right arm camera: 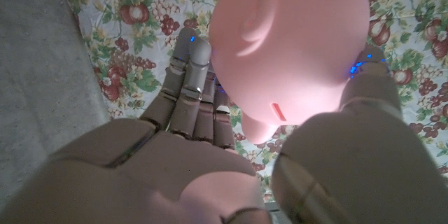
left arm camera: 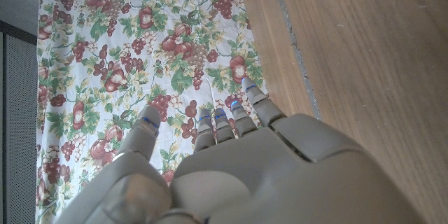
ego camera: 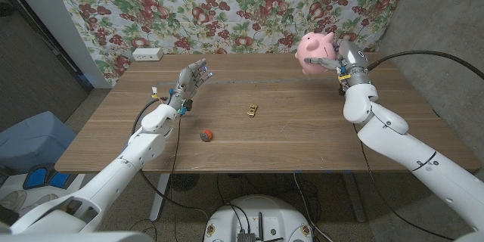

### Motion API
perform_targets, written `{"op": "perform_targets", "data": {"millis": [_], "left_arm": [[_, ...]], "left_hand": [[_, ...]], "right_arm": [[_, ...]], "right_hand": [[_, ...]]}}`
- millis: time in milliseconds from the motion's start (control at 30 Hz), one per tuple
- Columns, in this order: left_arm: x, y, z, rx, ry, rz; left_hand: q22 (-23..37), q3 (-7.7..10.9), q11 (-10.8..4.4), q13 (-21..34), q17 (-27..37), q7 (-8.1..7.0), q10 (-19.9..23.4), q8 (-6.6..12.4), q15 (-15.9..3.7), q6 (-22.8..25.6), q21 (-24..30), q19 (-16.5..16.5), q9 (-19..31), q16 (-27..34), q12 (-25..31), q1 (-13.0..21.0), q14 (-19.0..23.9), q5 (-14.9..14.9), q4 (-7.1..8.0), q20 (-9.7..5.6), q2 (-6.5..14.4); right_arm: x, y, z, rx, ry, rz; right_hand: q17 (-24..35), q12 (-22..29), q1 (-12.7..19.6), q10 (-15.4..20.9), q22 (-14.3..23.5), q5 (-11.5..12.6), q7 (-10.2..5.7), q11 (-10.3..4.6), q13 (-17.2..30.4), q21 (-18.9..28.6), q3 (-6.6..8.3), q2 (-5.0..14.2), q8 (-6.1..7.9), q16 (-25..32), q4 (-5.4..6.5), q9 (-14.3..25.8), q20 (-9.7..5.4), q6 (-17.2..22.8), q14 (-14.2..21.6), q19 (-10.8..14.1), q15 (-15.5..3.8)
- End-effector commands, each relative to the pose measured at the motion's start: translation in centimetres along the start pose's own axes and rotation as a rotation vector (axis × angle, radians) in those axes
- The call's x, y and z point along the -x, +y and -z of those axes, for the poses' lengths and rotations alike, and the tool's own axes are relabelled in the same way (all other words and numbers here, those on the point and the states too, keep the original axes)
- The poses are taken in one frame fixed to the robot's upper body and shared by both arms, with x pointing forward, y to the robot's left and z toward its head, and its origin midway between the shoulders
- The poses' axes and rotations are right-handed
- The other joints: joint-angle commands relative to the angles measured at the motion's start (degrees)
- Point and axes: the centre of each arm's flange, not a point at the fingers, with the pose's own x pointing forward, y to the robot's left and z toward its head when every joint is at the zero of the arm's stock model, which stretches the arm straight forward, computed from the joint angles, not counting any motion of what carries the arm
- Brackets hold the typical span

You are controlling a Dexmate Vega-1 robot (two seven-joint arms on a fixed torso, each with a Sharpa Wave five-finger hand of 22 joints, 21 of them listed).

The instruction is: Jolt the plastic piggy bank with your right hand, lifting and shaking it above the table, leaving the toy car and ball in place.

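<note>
Piggy bank (ego camera: 314, 51) is hanging in the upper right of the frame, well above the table (ego camera: 302, 132), gripped by the right hand (ego camera: 338, 61). Shaking it well is calling for short jolts and a firm hold, staying clear of the toy car (ego camera: 252, 109) and ball (ego camera: 206, 134) at centre. Left hand (ego camera: 190, 82) is hovering upper left, fingers spread, holding nothing.
</note>
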Motion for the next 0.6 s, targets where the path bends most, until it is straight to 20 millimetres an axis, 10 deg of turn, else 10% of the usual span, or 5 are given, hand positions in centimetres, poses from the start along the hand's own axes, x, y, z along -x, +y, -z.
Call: {"op": "perform_targets", "data": {"millis": [33,600], "left_arm": [[0.56,0.10,-0.11,-0.002,-0.002,-0.009],[1.01,0.11,0.12,0.006,-0.004,-0.016]], "left_hand": [[0.25,0.01,0.41,0.27,0.07,-0.32,0.03,0.06,-1.05,0.05,-0.21,0.09,0.29,-0.03,-0.18,0.71,0.03,0.01,-0.39,0.46,0.49],[0.25,-0.06,0.24,0.28,0.08,-0.20,0.08,0.06,-1.05,0.09,-0.21,0.09,0.29,-0.03,-0.17,0.75,0.03,0.00,-0.39,0.45,0.45]], "right_arm": [[-0.35,0.51,-0.59,0.022,-0.011,-0.184],[0.36,0.58,-0.52,0.000,-0.018,-0.015]], "right_hand": [[0.16,0.13,18.49,18.29,0.01,5.90,-6.31,-12.22,15.30,0.34,13.50,19.81,0.40,-0.07,1.38,9.55,-0.36,19.57,4.76,-0.20,-11.15],[0.25,0.15,18.45,18.27,0.00,5.71,-6.28,-12.32,15.73,0.51,13.53,19.89,0.33,0.04,1.35,10.01,-0.47,19.32,4.78,-0.32,-11.15]]}}
